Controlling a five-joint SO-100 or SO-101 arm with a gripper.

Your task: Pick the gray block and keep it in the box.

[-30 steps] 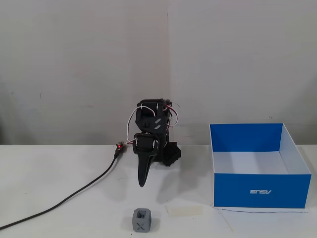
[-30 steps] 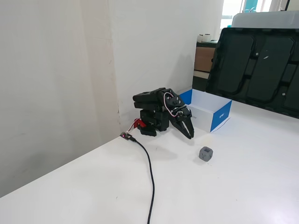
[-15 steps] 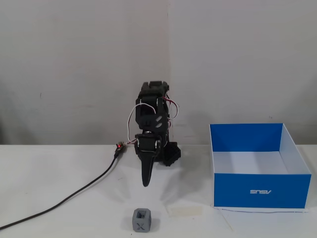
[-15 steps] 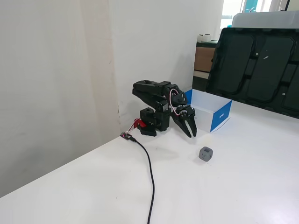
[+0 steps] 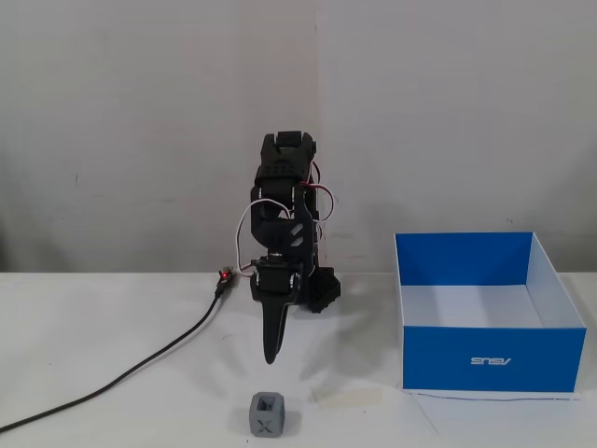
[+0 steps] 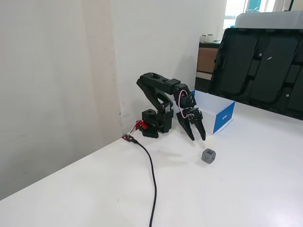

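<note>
My fingers (image 6: 202,135) hang tips-down and part only slightly, a narrow V in the fixed view from the side, and they hold nothing; from the front they line up into one dark blade, so that view says little about the gap.

Going left to right in the front view: a black cable (image 5: 140,369) snakes across the white table (image 5: 112,327) to a red connector (image 5: 225,276) by my base; then my gripper (image 5: 271,353), hanging above the table; the gray block (image 5: 268,415) sits just below and in front of the tips, apart from them, its X face toward the camera; a pale strip of tape (image 5: 347,397) lies just to its right; the box (image 5: 492,358) stands well to the right, blue outside and white inside.

The risks, as I judge them: the opening looks too narrow for the block, so coming down as I am would push it away or tip it rather than straddle it; I would need to spread wider first; the rounded corners could also let it squirt out of an off-centre pinch; a low carry could clip the box's near wall.

The box looks empty as far as I can see, though the near wall hides some of its floor; the block is on the table outside it.
</note>
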